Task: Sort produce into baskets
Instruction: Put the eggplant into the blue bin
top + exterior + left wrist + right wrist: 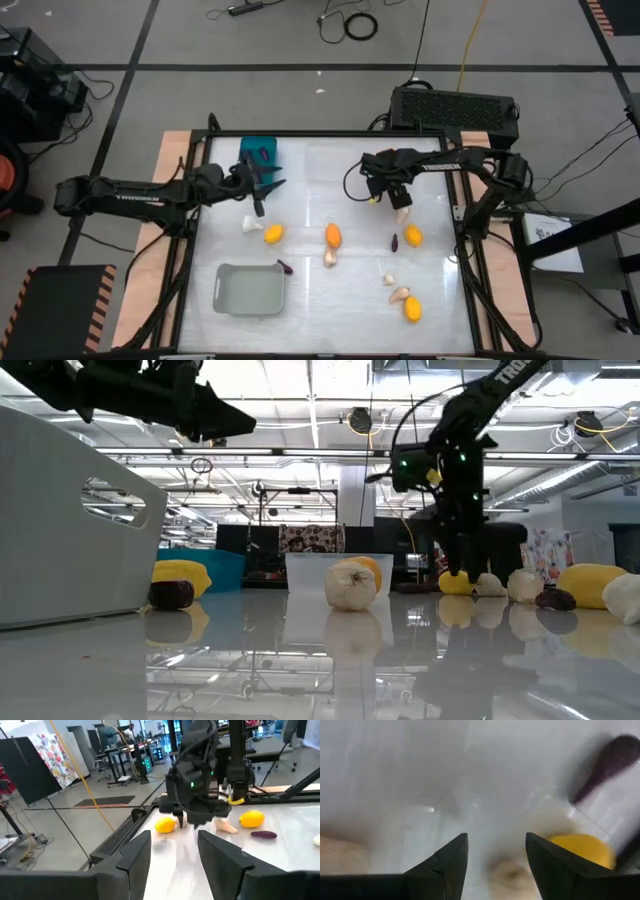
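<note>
A black ventilated box (453, 106) sits on the floor just beyond the table's far right edge. A coiled black cable (360, 26) lies farther off on the grey floor. A hazard-striped black mat (55, 305) lies by the near left corner. A floral fabric panel (55, 755) stands in the room behind.

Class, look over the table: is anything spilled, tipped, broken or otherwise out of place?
Nothing stands out. Most of the produce lies loose on the table, unsorted, as the job expects; the grey bin and teal bin sit upright. The right pincer is low among the pieces; the left pincer is near the teal bin.
</note>
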